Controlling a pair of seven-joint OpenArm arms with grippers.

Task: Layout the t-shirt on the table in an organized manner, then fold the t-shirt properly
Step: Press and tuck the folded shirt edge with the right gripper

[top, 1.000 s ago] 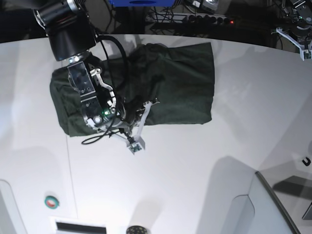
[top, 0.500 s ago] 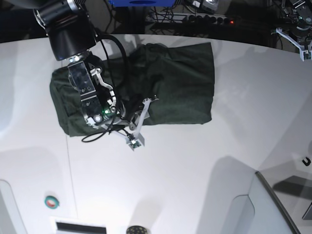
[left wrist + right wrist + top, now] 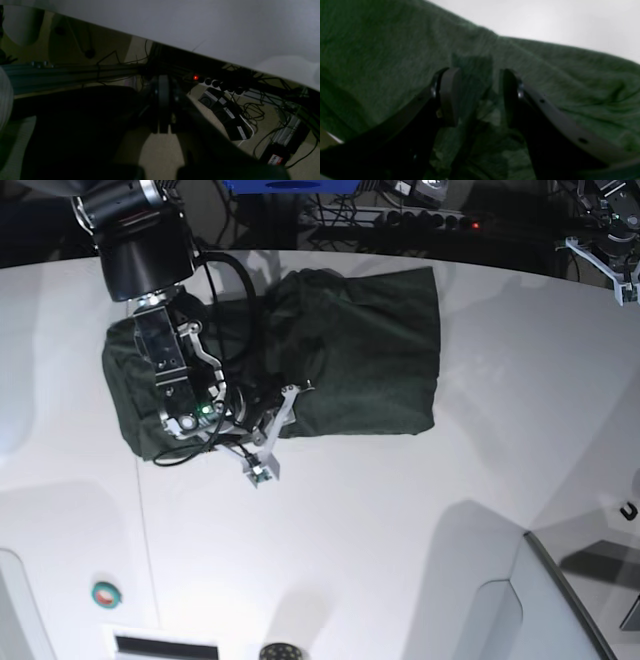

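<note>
- Your right gripper [image 3: 476,96] has its jaws spread apart with nothing between them; the pads hang just over the cloth, and you can see green knit through the gap.
- Directly beneath and ahead of that gripper lies the t-shirt [image 3: 340,355], a dark green, wrinkled, roughly rectangular bundle that already looks folded over on itself, resting on the table [image 3: 400,540]. In the base view the right gripper [image 3: 268,435] sits at the bundle's near edge, with its camera bracket reaching out over bare white tabletop.
- Your left gripper [image 3: 162,107] is pressed together and holds nothing; it is parked well away from the shirt, off beyond the table's far edge, looking at cables and a power strip [image 3: 225,100] below.
- Judged from this, you are mid-fold: a fold appears laid down and the cloth is let go, but the bundle is still lumpy and its far-side edge bulges.
- The next move likely calls for lifting the right gripper clear without dragging the loose knit, then choosing a fresh edge to pinch or flatten; take care that a finger does not snag a wrinkle and undo the fold.
</note>
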